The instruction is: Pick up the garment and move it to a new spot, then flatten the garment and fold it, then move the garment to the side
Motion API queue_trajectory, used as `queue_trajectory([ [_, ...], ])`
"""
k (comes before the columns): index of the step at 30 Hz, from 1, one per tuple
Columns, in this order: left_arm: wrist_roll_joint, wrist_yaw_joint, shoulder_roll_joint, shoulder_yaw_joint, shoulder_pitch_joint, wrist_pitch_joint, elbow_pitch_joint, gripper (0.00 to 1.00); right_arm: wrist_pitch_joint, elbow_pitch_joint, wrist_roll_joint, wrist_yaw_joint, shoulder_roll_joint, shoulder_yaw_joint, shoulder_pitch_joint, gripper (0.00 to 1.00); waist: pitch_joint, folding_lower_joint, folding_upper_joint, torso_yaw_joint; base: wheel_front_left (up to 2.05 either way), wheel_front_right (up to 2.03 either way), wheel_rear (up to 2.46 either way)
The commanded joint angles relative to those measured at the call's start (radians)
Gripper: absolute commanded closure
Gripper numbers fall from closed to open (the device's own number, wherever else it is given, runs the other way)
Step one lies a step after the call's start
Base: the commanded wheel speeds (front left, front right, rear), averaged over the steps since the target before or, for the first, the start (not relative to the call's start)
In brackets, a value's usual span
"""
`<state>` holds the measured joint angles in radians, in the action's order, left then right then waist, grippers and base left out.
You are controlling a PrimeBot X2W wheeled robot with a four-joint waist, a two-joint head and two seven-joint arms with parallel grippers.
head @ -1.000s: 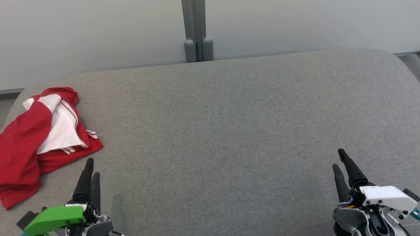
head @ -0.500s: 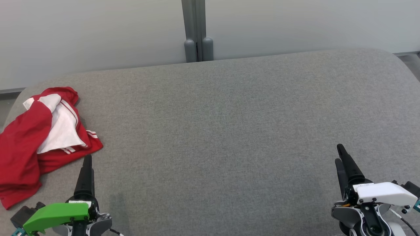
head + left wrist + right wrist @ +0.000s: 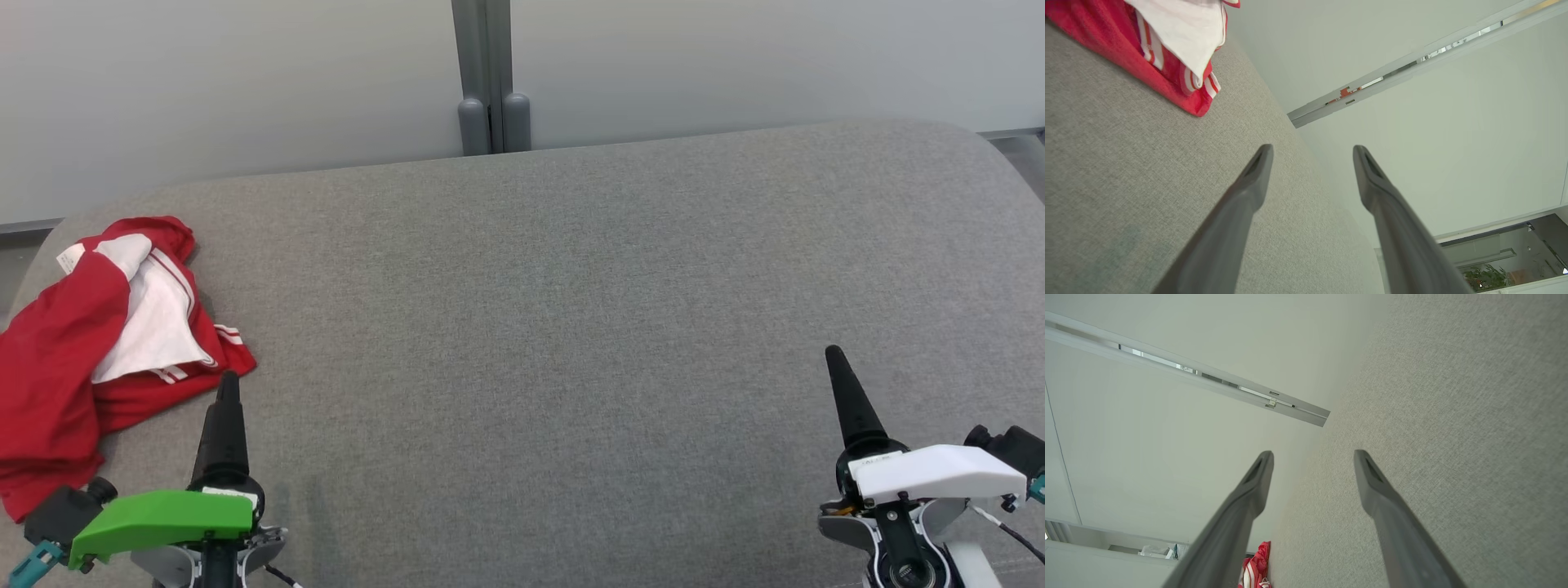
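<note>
Crumpled red-and-white fabric garment (image 3: pixel 57 367) looks light and floppy; its red corner by the spread, empty left gripper (image 3: pixel 1312 150) suits pinching. Right gripper (image 3: pixel 1312 454) gapes empty too.

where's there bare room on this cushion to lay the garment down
Bare: the grey cushion from the red garment across to its right end, between the back wall and the open right gripper. Crowded: the left end, where the garment lies heaped beside the open left gripper.
</note>
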<state>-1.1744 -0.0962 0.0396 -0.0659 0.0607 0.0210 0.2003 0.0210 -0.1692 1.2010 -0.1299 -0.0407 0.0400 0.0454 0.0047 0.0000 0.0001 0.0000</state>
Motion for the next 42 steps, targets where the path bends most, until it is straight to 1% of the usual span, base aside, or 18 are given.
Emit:
queue_trajectory([
  [1,0.048,0.004,0.007,0.003,0.006,0.012,-0.021,0.00,0.013,0.025,-0.043,-0.001,-0.006,-0.008,0.005,0.00,0.000,0.0000,-0.0001,0.000,0.00,0.00,0.00],
  [14,0.302,0.020,0.010,0.017,-0.008,0.057,-0.038,0.00,0.058,0.051,-0.261,-0.001,-0.007,-0.040,-0.007,0.00,-0.002,0.0000,-0.0001,0.003,0.00,0.00,0.00],
  [24,0.466,0.027,0.012,0.031,-0.017,0.089,-0.043,0.00,0.090,0.058,-0.408,-0.001,-0.008,-0.066,-0.015,0.00,-0.003,0.0000,-0.0001,0.006,0.00,0.00,0.00],
  [31,0.568,0.033,0.013,0.040,-0.019,0.112,-0.037,0.00,0.112,0.056,-0.517,-0.001,-0.009,-0.080,-0.021,0.00,-0.004,0.0000,-0.0001,0.007,0.00,0.00,0.00],
  [42,0.688,0.040,0.016,0.045,-0.020,0.141,-0.020,0.00,0.141,0.053,-0.646,-0.001,-0.010,-0.092,-0.028,0.00,-0.006,0.0000,-0.0001,0.010,0.00,0.00,0.00],
])
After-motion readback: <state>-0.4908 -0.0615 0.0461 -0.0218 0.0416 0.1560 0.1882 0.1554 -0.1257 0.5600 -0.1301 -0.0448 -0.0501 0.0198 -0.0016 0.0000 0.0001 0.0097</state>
